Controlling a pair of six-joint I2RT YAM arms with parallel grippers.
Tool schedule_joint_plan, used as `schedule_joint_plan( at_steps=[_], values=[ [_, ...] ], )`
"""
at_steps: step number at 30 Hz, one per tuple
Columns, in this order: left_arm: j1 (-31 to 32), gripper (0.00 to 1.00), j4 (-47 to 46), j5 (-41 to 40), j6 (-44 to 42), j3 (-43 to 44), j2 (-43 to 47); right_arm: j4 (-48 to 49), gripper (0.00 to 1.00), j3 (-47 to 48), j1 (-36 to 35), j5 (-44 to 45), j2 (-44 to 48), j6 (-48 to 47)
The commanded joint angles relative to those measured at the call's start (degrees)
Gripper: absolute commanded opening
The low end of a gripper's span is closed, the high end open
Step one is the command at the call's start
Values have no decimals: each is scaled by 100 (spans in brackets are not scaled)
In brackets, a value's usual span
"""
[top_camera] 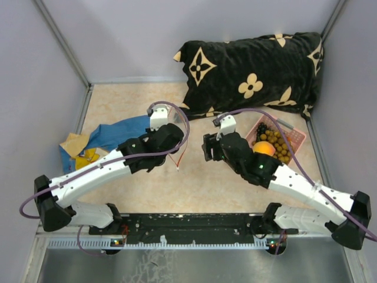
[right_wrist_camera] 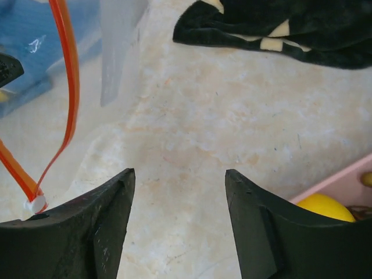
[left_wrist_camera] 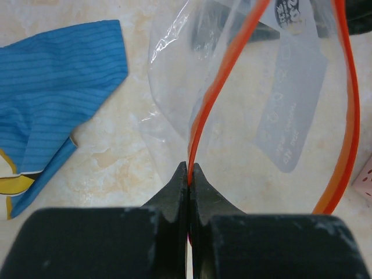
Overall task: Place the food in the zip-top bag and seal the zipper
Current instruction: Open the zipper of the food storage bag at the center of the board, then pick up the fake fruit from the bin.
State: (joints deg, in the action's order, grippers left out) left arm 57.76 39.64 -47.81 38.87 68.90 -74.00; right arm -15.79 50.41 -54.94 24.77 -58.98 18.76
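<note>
My left gripper (top_camera: 175, 137) is shut on the zipper, the orange-red strip (left_wrist_camera: 221, 81) along the mouth of the clear zip-top bag (left_wrist_camera: 279, 104), and holds the mouth gaping open. The strip's white slider (right_wrist_camera: 37, 203) hangs low, just left of my right gripper (right_wrist_camera: 180, 174), which is open and empty above bare table. The food lies in a pink basket (top_camera: 294, 137): an orange peach (top_camera: 263, 148), dark grapes (top_camera: 263, 128) and brown berries (top_camera: 283, 148). The yellow lemon (right_wrist_camera: 325, 206) shows beside my right fingers (right_wrist_camera: 256, 221). The green-topped fruit is hidden.
A black pillow with cream flowers (top_camera: 253, 68) lies at the back right. A blue cloth (top_camera: 112, 135) with a yellow thing (top_camera: 88, 156) lies at the left, behind the left arm. Grey walls close in both sides.
</note>
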Motion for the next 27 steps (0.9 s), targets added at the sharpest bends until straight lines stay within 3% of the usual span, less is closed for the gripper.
schedule_joint_plan(
  at_steps=[1,6,15,21,27],
  values=[
    [-13,0,-45,18,-312,269,-186,-979,67,359,95,377,429,-129],
    [-19,0,-72,-8,-523,433,-360,-1863,79,286,678,509,698,359],
    [-27,0,-213,120,-702,508,-527,-2526,89,-99,2090,409,1257,1082],
    [-35,0,-269,153,-740,475,-560,-2250,92,-556,3425,-371,1612,1201],
    [-35,0,-232,160,-783,488,-555,-1779,95,-1146,4126,-512,1769,1489]
  ],
)
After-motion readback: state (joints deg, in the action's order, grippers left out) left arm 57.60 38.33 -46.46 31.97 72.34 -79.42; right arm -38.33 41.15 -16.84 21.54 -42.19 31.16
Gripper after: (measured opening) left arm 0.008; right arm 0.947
